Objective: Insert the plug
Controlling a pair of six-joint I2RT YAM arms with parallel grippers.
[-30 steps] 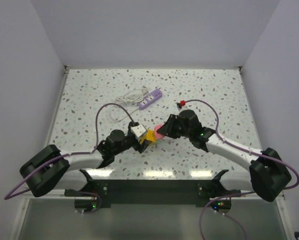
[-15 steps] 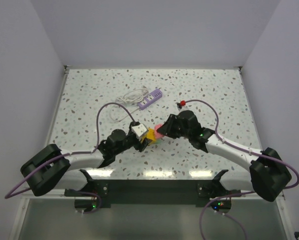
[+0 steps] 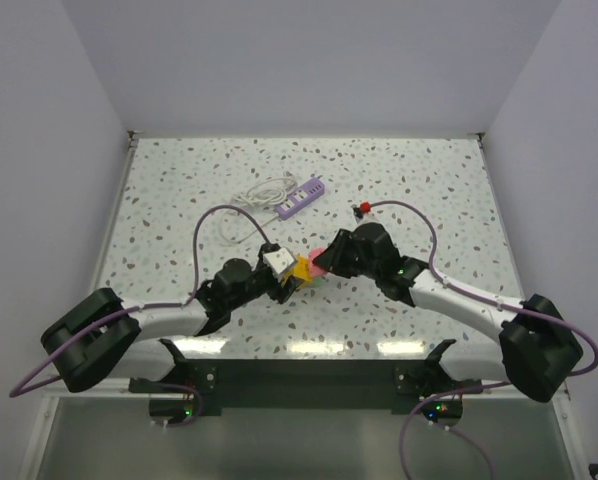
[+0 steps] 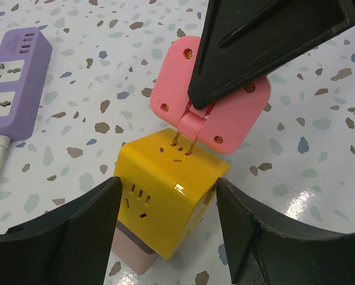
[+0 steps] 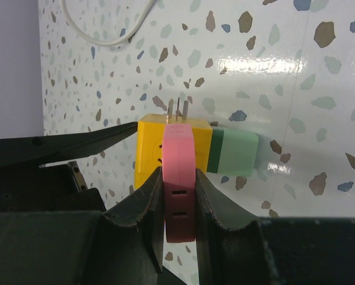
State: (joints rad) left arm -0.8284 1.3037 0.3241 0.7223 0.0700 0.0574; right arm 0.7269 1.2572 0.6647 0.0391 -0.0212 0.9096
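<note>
My right gripper [image 5: 178, 178] clamps the pink plug [image 4: 231, 119] at the yellow socket cube's [image 4: 165, 178] one o'clock; my left gripper [image 4: 165, 199] pinches that cube. The prongs look barely entered, so I'd push straight along them, cube braced

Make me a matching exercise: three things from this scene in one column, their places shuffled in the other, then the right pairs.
Things:
1. pink plug
2. yellow socket cube
3. purple power strip

Places:
A. lying on the table, apart from both arms
B. pinched in the right gripper, prongs at a socket
C. between the fingers of the left gripper

Pairs: 1-B, 2-C, 3-A
</note>
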